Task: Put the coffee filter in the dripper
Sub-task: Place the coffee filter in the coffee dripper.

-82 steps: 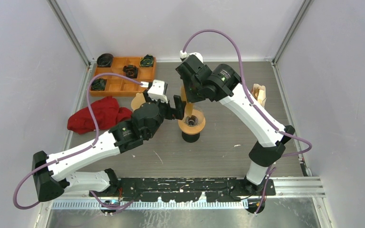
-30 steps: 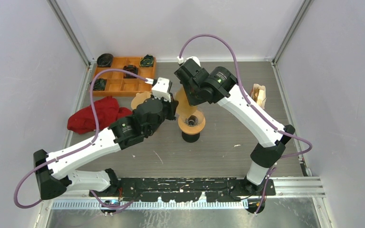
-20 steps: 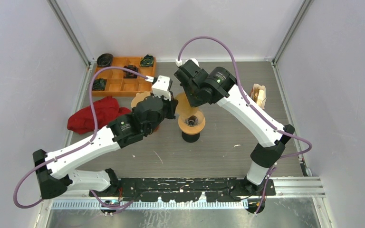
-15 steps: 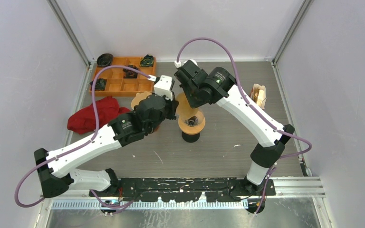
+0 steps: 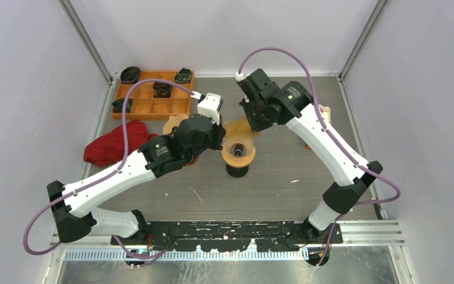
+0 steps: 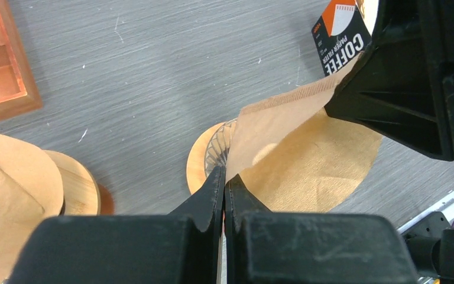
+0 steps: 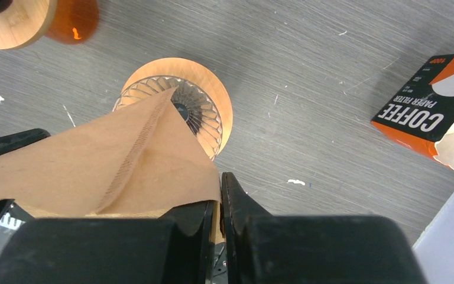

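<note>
Pinches the coffee filter [image 7: 124, 160] from both sides over the table [image 5: 260, 189]: left jaws pressed together on one edge, right jaws clamped on the opposite edge, paper spread in the air just above the dripper [image 5: 238, 155], not seated in it. Reads COFFEE on the orange box [image 7: 420, 121], at 2 o'clock of the dripper, from the wrist views only. Catches the red cloth [image 5: 115, 142] at 9 o'clock from above alone, orange tray [image 5: 153, 97] farther at 10 o'clock.

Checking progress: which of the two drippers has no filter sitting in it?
The middle dripper on the black base: its ribbed cone is bare, the filter held above it. The other dripper, by the red cloth, holds paper.
</note>
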{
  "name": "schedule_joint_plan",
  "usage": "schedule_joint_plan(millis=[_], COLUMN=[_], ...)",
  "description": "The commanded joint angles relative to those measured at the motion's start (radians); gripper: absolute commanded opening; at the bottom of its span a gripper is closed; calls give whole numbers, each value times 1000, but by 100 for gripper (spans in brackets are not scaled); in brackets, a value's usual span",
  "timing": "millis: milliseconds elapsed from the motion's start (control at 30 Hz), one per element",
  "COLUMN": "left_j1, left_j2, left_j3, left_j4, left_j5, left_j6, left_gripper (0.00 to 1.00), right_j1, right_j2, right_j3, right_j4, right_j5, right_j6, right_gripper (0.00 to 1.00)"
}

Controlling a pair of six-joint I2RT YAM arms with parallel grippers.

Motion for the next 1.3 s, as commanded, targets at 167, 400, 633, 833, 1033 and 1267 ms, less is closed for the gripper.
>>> schedule_joint_plan(millis=[167,400,633,833,1033,1267], left_j1=[33,54,68,75,76,80], left_j2=[73,115,157,185,192,225], left_j3=[125,175,220,240,232,236], left_j4=[-90,-158,-218,-259,-268,-279], left_j5=[76,120,159,196,221,228], left_j6=[-34,-44,-46,-51,-65,-65], left_gripper=[0,2,2,2,2,4], right_j1=[-40,-61,-70,-79,-82,-85], right_j2=[-69,-69,-63,-61,-70,-70], right_j3=[-49,-88,-131,-165,-197,-236], right_j4=[71,89,110,118,127,148], right_j5=[-114,-142,-170,-184,-199,-208], right_j6=[-52,-60,-69,-75,-79,-79], right_gripper=[14,17,17,17,18,20])
